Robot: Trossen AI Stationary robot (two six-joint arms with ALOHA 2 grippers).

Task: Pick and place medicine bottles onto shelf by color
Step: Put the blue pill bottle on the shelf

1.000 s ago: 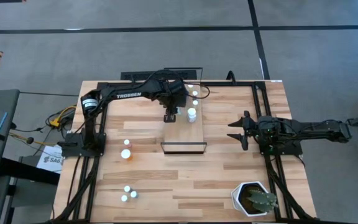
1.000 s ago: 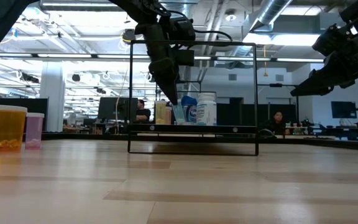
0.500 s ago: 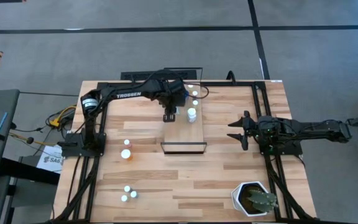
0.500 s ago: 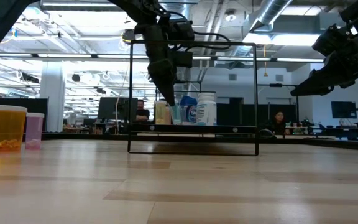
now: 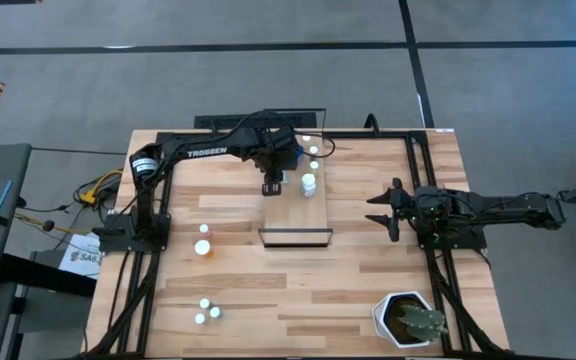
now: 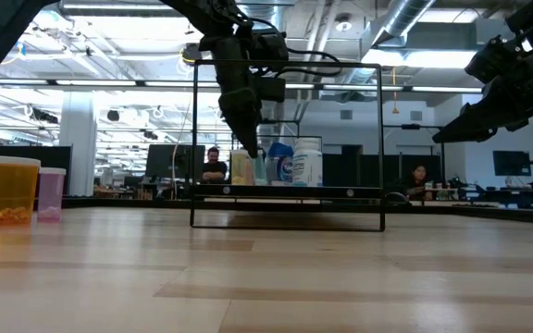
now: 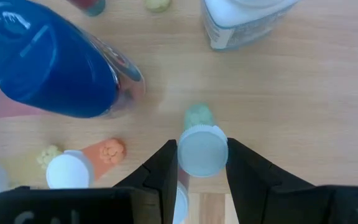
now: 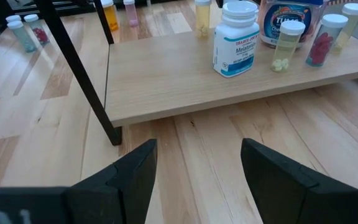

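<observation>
Bottles are partly sorted: several stand on the shelf (image 5: 295, 210) beside my left gripper (image 7: 202, 163), which pinches a small green-tinted bottle (image 7: 201, 146) upright over the board. Five more (image 5: 204, 247) wait on the table, well apart from it. My right gripper (image 8: 197, 171) idles spread wide, off to the side.

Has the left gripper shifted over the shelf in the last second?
Yes, slightly. In the low view the left gripper, shut on a small green bottle, has moved leftward, away from the blue bottle standing on the shelf.
</observation>
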